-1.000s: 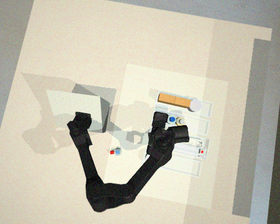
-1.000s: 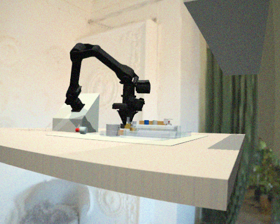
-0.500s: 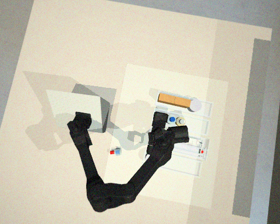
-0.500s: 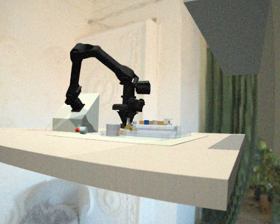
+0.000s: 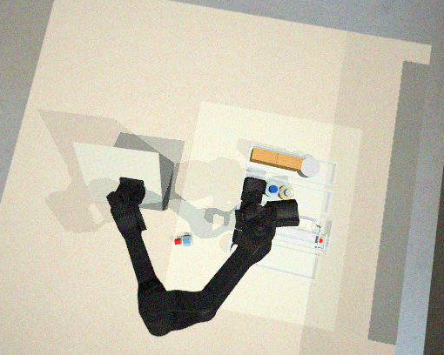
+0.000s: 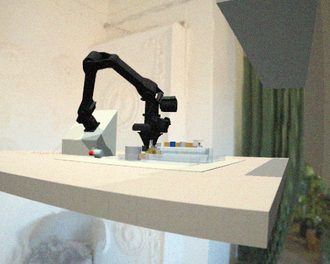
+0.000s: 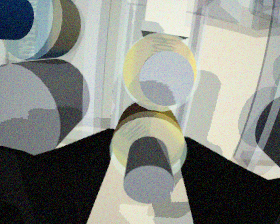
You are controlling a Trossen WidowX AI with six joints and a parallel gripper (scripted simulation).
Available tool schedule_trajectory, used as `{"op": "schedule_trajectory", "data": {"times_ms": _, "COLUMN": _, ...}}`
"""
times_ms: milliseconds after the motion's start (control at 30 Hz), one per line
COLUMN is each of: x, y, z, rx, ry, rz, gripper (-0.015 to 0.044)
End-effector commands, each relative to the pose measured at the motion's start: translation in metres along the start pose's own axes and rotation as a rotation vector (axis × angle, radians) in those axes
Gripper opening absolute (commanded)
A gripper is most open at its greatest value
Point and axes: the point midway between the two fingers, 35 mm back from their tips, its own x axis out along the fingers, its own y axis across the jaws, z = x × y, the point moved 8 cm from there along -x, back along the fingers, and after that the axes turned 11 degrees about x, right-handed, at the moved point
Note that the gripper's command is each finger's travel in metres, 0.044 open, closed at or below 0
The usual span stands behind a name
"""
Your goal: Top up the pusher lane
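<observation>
Find the matching jar (image 7: 148,150) (image 6: 153,151) clamped in the tool (image 5: 257,225) (image 6: 150,147) (image 7: 148,140), at the lane's front end, directly before the old jar (image 7: 160,70). Cannot confirm contact between jars, nor seating on the lane floor. Note the pusher plate (image 7: 165,34) just behind the old jar. Judge release now as risky: if perched on the front stop, may tip or get shoved out by the spring. If pressed back off-centre, could skew against the lane wall (image 7: 192,60). On opening, could nudge the grey cylinder (image 7: 30,107) alongside.
</observation>
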Motion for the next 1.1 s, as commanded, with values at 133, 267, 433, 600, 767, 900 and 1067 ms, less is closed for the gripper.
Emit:
{"op": "schedule_trajectory", "data": {"times_ms": 133, "x": 0.0014, "y": -0.0003, "z": 0.0041, "rx": 0.014, "ry": -0.021, "rz": -0.004, "gripper": 0.0}}
{"op": "schedule_trajectory", "data": {"times_ms": 267, "x": 0.0025, "y": -0.0004, "z": 0.004, "rx": 0.014, "ry": -0.021, "rz": -0.004, "gripper": 0.0}}
{"op": "schedule_trajectory", "data": {"times_ms": 433, "x": 0.0038, "y": -0.0004, "z": 0.0039, "rx": 0.014, "ry": -0.021, "rz": -0.004, "gripper": 0.0}}
{"op": "schedule_trajectory", "data": {"times_ms": 600, "x": 0.0052, "y": -0.0005, "z": 0.0036, "rx": 0.014, "ry": -0.021, "rz": -0.004, "gripper": 0.0}}
{"op": "schedule_trajectory", "data": {"times_ms": 767, "x": 0.0065, "y": -0.0006, "z": 0.0033, "rx": 0.014, "ry": -0.021, "rz": -0.004, "gripper": 0.0}}
{"op": "schedule_trajectory", "data": {"times_ms": 900, "x": 0.0076, "y": -0.0006, "z": 0.003, "rx": 0.014, "ry": -0.021, "rz": -0.004, "gripper": 0.0}}
{"op": "schedule_trajectory", "data": {"times_ms": 1067, "x": 0.0089, "y": -0.0007, "z": 0.0027, "rx": 0.014, "ry": -0.021, "rz": -0.004, "gripper": 0.0}}
